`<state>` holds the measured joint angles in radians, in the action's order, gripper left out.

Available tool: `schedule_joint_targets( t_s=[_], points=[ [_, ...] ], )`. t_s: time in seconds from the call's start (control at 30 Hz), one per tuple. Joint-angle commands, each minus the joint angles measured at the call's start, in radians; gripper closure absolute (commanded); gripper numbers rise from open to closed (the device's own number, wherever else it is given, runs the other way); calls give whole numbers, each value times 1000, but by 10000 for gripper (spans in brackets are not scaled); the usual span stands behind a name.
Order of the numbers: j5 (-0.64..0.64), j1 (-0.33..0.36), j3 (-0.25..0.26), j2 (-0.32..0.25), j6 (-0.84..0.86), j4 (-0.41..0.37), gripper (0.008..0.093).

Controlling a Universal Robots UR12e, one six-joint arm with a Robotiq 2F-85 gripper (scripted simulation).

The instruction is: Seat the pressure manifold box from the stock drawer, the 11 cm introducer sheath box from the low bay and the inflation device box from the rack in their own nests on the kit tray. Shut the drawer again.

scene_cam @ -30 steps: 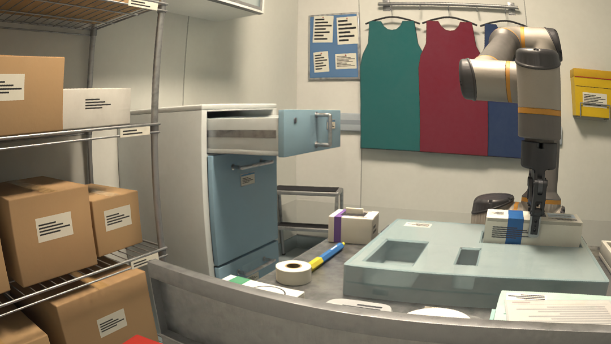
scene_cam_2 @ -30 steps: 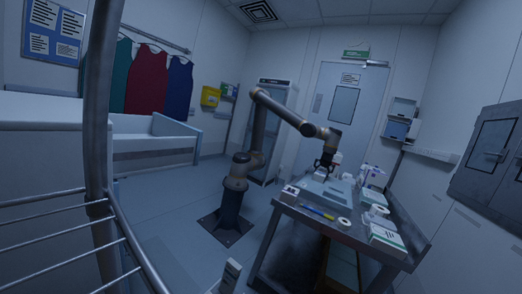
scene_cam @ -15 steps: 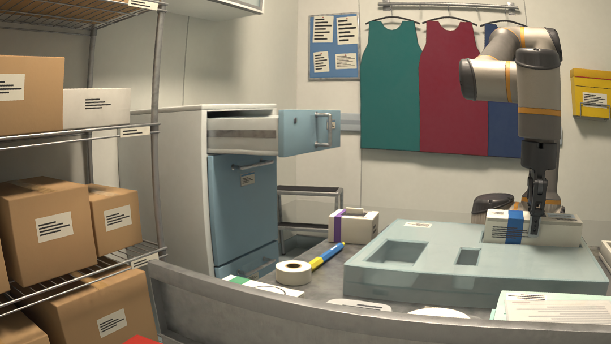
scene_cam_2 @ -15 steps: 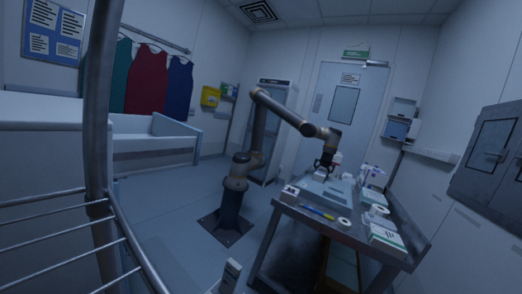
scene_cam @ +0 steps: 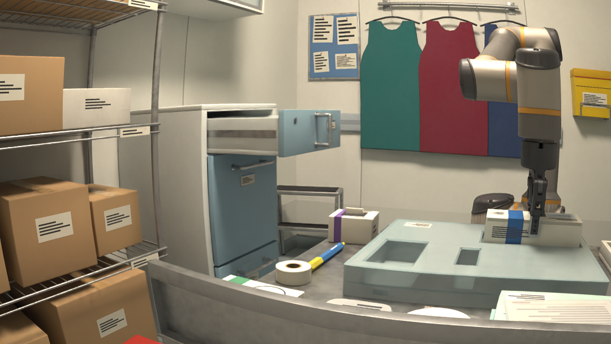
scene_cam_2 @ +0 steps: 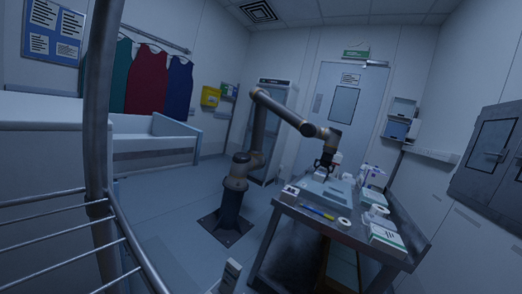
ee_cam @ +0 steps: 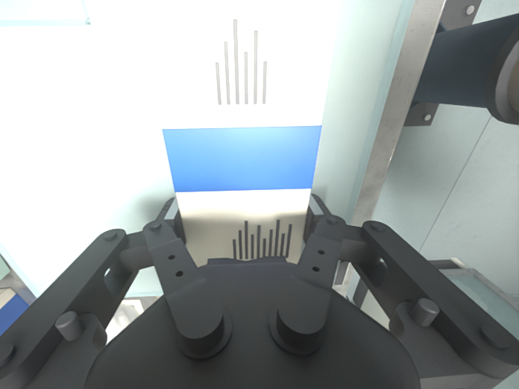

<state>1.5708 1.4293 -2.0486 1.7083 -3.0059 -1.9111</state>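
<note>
The lower part of the white box with a blue band (scene_cam: pixel 532 228) (ee_cam: pixel 241 159) is hidden where it sits in the far right nest of the pale green kit tray (scene_cam: pixel 474 260) (scene_cam_2: pixel 330 192). I have this box in my closed gripper (scene_cam: pixel 536 220) (ee_cam: pixel 243 226) (scene_cam_2: pixel 323 168), which comes down on it from above. Two other nests in the tray, a large one (scene_cam: pixel 397 251) and a small one (scene_cam: pixel 467 256), hold nothing. The top drawer (scene_cam: pixel 273 130) of the blue cabinet stands pulled out.
Behind the tray hang coloured aprons (scene_cam: pixel 427 85) on the wall. A purple-banded box (scene_cam: pixel 353 225), a blue and yellow pen (scene_cam: pixel 327 255) and a tape roll (scene_cam: pixel 293 272) lie on the steel table left of the tray. Shelves of cardboard boxes (scene_cam: pixel 64 222) stand far left.
</note>
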Motion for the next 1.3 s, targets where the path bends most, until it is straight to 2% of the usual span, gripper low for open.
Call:
schedule_joint_targets(
  t_s=[0.0,0.17,0.63,1.27],
  points=[
    [0,0,0,0,0,0,249],
    [0,0,0,0,0,0,154],
    [0,0,4,2,0,5,154],
    [0,0,69,26,0,93,154]
  ],
)
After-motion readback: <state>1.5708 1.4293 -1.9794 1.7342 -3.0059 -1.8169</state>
